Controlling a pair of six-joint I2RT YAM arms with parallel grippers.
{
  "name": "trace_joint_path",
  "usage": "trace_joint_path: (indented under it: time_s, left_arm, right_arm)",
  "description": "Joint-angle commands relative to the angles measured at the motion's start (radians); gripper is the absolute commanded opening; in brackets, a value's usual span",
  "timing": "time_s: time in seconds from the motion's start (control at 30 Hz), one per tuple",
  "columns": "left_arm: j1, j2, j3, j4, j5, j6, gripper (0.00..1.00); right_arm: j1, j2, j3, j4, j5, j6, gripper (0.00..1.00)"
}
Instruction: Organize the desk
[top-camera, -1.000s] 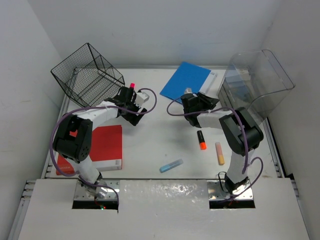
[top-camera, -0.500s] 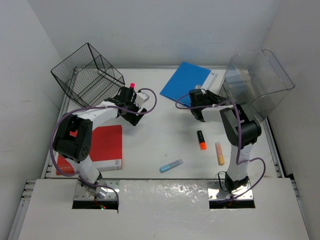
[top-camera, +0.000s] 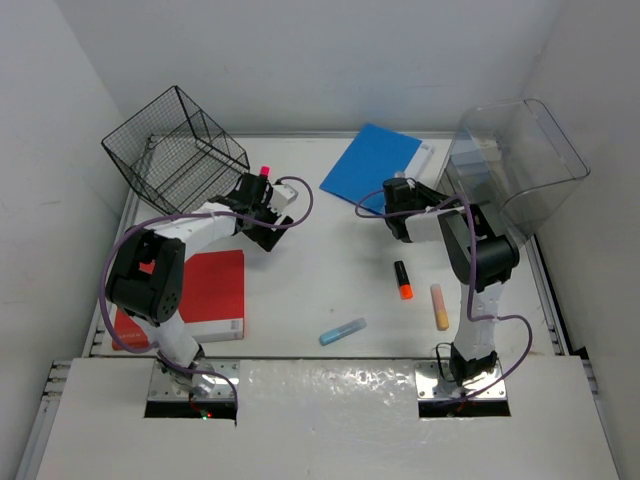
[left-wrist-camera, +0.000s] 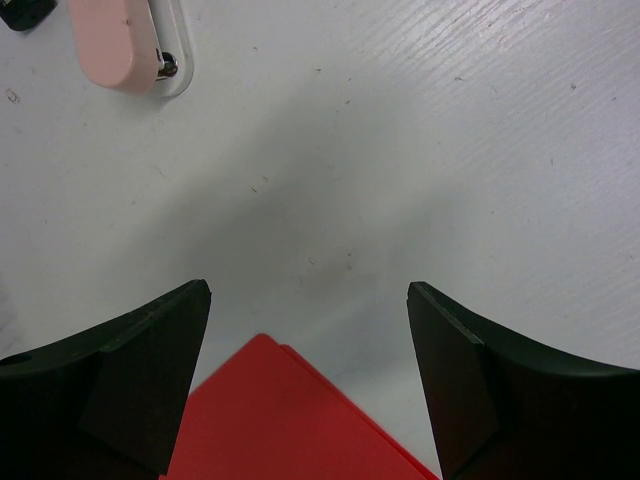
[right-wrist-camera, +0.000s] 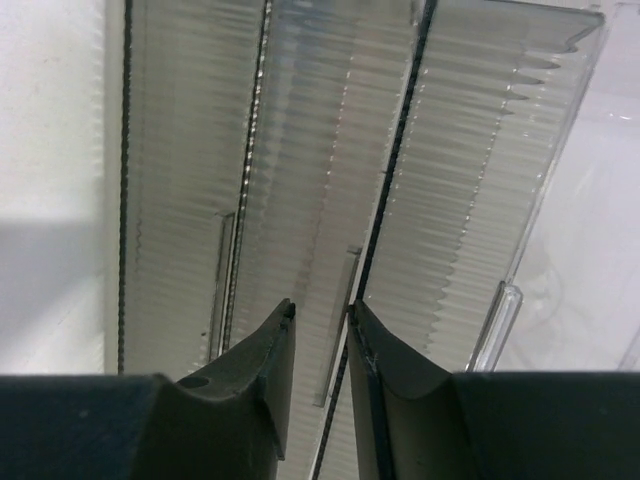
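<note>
The desk (top-camera: 320, 265) is a white tabletop with stationery scattered over it. My left gripper (top-camera: 268, 235) hangs open over the top right corner of a red book (top-camera: 205, 290). In the left wrist view that red corner (left-wrist-camera: 290, 420) lies below and between the wide jaws (left-wrist-camera: 308, 288) without touching them. My right gripper (top-camera: 435, 197) points at a clear plastic organizer (top-camera: 510, 165). Its jaws (right-wrist-camera: 320, 308) stand a narrow gap apart, and a thin edge of the ribbed clear wall (right-wrist-camera: 300, 150) runs through that gap. I cannot see whether they touch it.
A black wire basket (top-camera: 175, 150) stands back left and a blue notebook (top-camera: 372, 160) lies at the back centre. An orange marker (top-camera: 402, 280), a peach highlighter (top-camera: 439, 306) and a blue highlighter (top-camera: 342, 331) lie near the front. A pink-and-white item (left-wrist-camera: 120, 45) lies ahead of the left gripper.
My right gripper has swung from the blue notebook toward the clear organizer and its jaws have narrowed. The left arm has not moved.
</note>
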Motion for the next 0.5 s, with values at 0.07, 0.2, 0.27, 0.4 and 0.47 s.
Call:
trace_joint_path:
  time_s: [0.07, 0.2, 0.27, 0.4, 0.47]
  left_arm:
    - [-0.001, -0.02, 0.011, 0.016, -0.005, 0.008, 0.78]
    - [-0.001, -0.019, 0.011, 0.014, -0.008, 0.008, 0.78]
    - [-0.001, -0.017, 0.012, 0.013, -0.011, 0.008, 0.78]
    - [-0.002, -0.019, 0.012, 0.014, -0.013, 0.011, 0.78]
    - [-0.001, -0.02, 0.011, 0.013, -0.017, 0.011, 0.78]
  right_arm:
    - [-0.001, 0.005, 0.032, 0.082, 0.013, -0.045, 0.22]
    - [-0.002, 0.002, 0.023, 0.104, 0.024, -0.064, 0.06]
    - [-0.004, -0.004, 0.015, 0.115, 0.025, -0.07, 0.0]
    - [-0.001, -0.008, 0.017, 0.088, 0.027, -0.056, 0.0]
    - [-0.001, -0.011, 0.02, 0.068, 0.028, -0.044, 0.0]
